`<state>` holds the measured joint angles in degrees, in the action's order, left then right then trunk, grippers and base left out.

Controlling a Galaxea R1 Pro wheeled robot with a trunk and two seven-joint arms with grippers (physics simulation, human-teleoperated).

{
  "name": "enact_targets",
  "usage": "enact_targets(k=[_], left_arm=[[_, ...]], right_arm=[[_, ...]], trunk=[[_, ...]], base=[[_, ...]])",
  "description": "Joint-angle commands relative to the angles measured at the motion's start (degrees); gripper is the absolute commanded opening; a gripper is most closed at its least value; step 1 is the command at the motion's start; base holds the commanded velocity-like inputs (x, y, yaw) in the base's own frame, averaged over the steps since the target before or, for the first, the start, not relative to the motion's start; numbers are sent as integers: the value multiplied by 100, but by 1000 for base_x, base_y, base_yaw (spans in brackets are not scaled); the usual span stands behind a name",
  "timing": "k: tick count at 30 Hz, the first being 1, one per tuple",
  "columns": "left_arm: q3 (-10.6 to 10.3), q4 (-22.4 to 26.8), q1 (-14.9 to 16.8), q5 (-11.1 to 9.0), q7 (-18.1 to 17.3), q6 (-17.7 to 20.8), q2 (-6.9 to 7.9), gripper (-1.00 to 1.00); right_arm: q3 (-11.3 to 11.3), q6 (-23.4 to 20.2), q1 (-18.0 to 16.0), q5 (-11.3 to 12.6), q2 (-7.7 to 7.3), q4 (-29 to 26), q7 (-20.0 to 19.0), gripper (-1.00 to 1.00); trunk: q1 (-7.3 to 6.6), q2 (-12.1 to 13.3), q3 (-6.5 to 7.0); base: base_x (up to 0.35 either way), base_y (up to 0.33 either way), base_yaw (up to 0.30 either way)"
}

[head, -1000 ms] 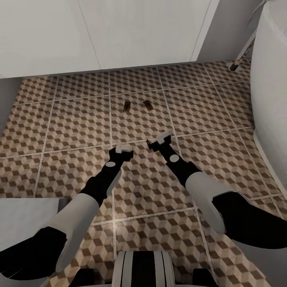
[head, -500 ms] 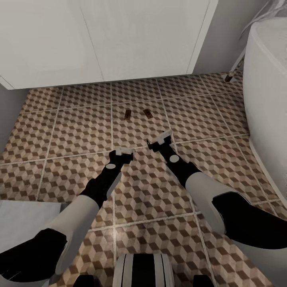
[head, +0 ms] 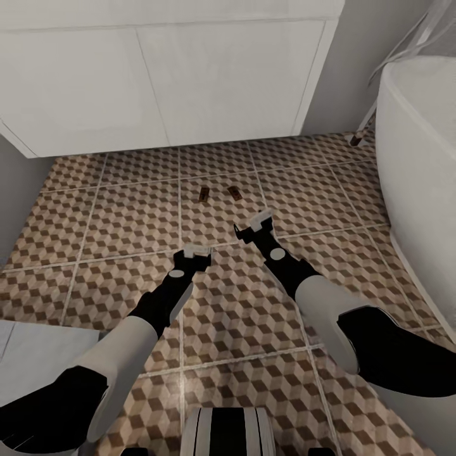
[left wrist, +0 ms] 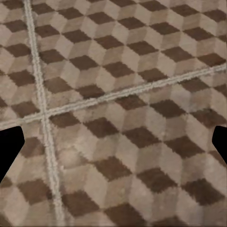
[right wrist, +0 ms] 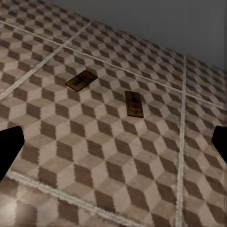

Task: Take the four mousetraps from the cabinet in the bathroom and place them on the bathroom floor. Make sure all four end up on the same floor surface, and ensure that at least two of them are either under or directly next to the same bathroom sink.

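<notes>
Mousetraps are our concern: our left pincer [head: 197, 253] and right pincer [head: 254, 224] hang released and empty, jaws spread, well above the cube-patterned brown and beige tile floor [head: 114, 209]. Ahead lie two small tan wooden mousetraps [head: 204, 194] [head: 235, 192], near each other, set before the white wall-hung vanity [head: 171, 76] to satisfy the sink requirement, we judge.

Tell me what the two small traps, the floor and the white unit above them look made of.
The traps: likely wood, tan matte boards with dark fittings. The floor: probably ceramic tile, printed cube pattern with pale grout lines. The white unit: smooth painted or laminated panels, seams visible; material unclear.
</notes>
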<state>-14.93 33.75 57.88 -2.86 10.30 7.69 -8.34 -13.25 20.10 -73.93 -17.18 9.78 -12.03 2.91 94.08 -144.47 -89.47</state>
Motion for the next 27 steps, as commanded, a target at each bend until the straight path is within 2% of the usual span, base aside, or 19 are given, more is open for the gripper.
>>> enact_targets(k=[1,10,14,15,16,19,27], left_arm=[[-36,-7,-17,-30,45,28,6,100],[-36,-63,-293,-27,41,-8,7,100],[-36,-64,-478,-23,36,-78,7,100],[-36,-65,-518,-25,36,-112,7,100],[-36,-68,-686,-23,39,-305,7,100],[-34,-68,-854,-22,41,-484,10,100],[-28,-60,-1445,-21,36,-860,49,100]], right_arm=[[6,15,1,-60,-1,8,31,100],[5,23,125,-58,-153,16,27,100],[6,27,356,-61,-193,17,31,100],[8,27,412,-62,-199,15,32,100],[8,30,602,-59,-257,11,28,100],[7,83,750,-49,-345,9,26,100],[6,371,1211,-47,-415,12,45,100]], trunk=[[-3,0,20],[-26,12,219],[-37,18,308],[-39,19,330],[-42,20,352],[-49,24,418],[-70,35,596]], base=[[0,0,0],[0,0,0],[0,0,0],[0,0,0],[0,0,0],[0,0,0],[0,0,0]])
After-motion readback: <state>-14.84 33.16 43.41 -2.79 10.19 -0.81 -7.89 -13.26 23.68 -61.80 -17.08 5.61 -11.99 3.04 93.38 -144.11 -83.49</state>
